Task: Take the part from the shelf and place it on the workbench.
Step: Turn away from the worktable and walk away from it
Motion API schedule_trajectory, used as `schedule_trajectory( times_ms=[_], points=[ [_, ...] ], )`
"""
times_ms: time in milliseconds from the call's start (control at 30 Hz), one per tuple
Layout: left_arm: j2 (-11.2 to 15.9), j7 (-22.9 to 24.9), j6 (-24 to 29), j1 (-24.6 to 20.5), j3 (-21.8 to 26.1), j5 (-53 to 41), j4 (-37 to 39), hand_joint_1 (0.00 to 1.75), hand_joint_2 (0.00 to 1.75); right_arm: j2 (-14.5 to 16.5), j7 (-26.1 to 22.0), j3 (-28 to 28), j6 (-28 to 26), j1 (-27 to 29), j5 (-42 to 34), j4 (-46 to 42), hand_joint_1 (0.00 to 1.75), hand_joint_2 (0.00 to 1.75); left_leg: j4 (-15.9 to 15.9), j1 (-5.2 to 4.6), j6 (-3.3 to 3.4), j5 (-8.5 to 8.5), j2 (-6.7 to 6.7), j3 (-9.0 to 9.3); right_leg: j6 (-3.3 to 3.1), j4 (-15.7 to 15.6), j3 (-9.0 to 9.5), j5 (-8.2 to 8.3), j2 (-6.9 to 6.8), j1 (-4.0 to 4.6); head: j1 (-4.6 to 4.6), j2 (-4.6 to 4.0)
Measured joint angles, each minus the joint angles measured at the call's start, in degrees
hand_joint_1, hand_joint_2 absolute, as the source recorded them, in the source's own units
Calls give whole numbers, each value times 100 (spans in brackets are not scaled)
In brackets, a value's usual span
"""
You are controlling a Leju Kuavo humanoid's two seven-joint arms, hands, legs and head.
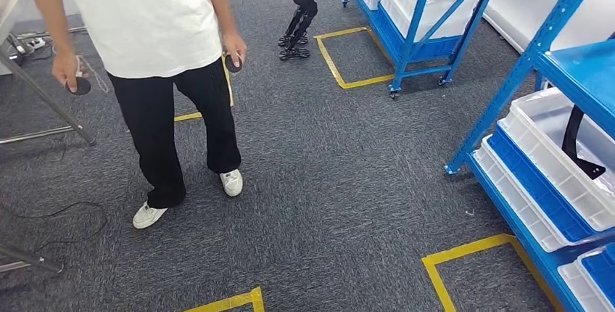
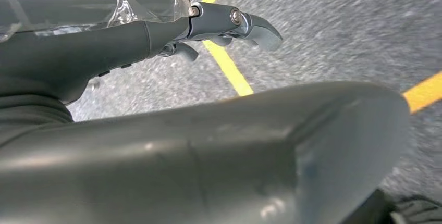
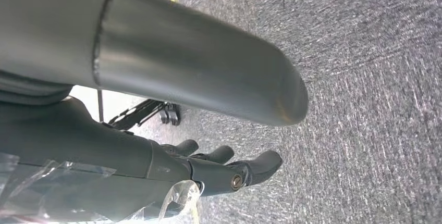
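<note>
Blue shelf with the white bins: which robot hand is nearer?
Right, probably. The blue shelf stands on the robot's right in the head view; the right robot hand and left robot hand both hang over carpet, neither at it.

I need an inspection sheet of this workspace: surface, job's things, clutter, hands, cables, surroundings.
Surface: grey carpet with yellow tape squares.
Job's things: blue shelf at right with white bins; a black part lies in one bin.
Clutter: nothing seen.
Hands: left hand and right hand hang over the floor, holding nothing.
Cables: black cable on the carpet at left.
Surroundings: a person holding controllers; another robot's legs.
</note>
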Motion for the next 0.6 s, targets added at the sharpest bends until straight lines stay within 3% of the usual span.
schedule_trajectory(
  times_ms=[67, 100, 133, 200, 267, 300, 333, 367, 400, 467, 533, 600],
  points=[
    [-8, -5, 8, -28, -1, 4, 0, 0, 0, -4, 0, 9, -2, 2, -13, 0, 0, 0, 20, -23, -35, -29, 114, 7, -87, -65, -4, -12, 53, 21, -1, 0],
    [-13, 7, 7, -46, -2, 2, 0, 0, 0, -5, -1, 17, -3, 5, -22, 0, 0, 0, 39, -13, -55, -62, 122, 9, -119, -67, -6, -11, 117, 20, 0, 0],
    [-20, 19, 4, -65, -3, -1, 0, 0, 0, -7, -3, 26, -4, 7, -31, 0, 0, 0, 136, 4, -79, -141, 47, -20, -151, -76, -1, -3, 174, 17, 0, 0],
    [-27, 41, 0, -82, -8, -8, 0, 0, 0, -9, -11, 38, -4, -13, -40, 0, 0, 0, 738, 51, -130, -479, -228, -277, -216, -90, 6, 14, 292, 8, 0, 0],
    [-29, 54, -1, -65, -19, -8, 0, 0, 0, -10, -19, 40, -4, -34, -48, 0, 0, 0, 1679, 71, -157, -871, -400, -711, -250, -90, 3, 23, 430, 11, -1, 0],
    [-29, 60, -2, -53, -25, -8, 0, 0, 0, -10, -23, 42, -4, -35, -52, 0, 0, 0, 1998, 73, -158, -953, -421, -876, -256, -90, 5, 27, 508, 13, 0, 0],
    [-29, 64, -2, -45, -29, -7, 0, 0, 0, -10, -27, 42, -4, -30, -57, 0, 0, 0, 2080, 74, -151, -910, -434, -938, -259, -90, 10, 30, 588, 14, 0, 0],
    [-29, 65, -2, -44, -31, -7, 0, 0, 0, -10, -31, 42, -4, -26, -64, 0, 0, 0, 1900, 76, -139, -753, -451, -878, -260, -89, 18, 33, 668, 13, 0, 0],
    [-29, 65, -2, -50, -33, -7, 0, 0, 0, -10, -33, 42, -4, -24, -75, 0, 0, 0, 1492, 82, -125, -513, -496, -708, -257, -89, 28, 38, 745, 10, 0, 0],
    [-30, 64, -3, -66, -37, -6, 0, 0, 0, -11, -36, 42, -4, -29, -92, 0, 0, 0, 567, 111, -110, -94, -752, -316, -231, -80, 17, 54, 890, 6, -1, 0],
    [-32, 64, -4, -72, -50, -6, 0, 0, 0, -15, -39, 43, -4, -29, -99, 0, 0, 0, 159, 121, -112, 40, -940, -166, -179, -74, -38, 90, 1019, 2, 1, 0],
    [-43, 69, -11, -75, -69, -6, 0, 0, 0, -28, -40, 45, -4, 1, -104, 0, 0, 0, 121, 108, -85, 61, -860, -163, -114, -85, -87, 124, 1131, -22, 3, 0]
  ],
)
